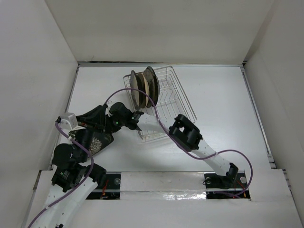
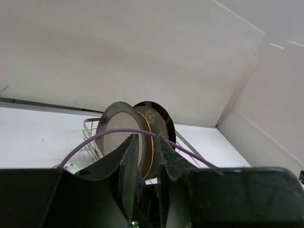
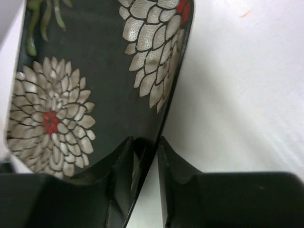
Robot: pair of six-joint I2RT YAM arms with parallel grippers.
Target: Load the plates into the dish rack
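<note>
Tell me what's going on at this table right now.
Two robot arms are filling a dish rack. Several plates already stand upright in it. The black floral plate is not in yet: it is over the left side of the table. The right arm's fingers straddle its rim, though it isn't clear whether they have clamped. The left arm's fingers sit close together nearby, facing the rack, with nothing visible between them.
</note>
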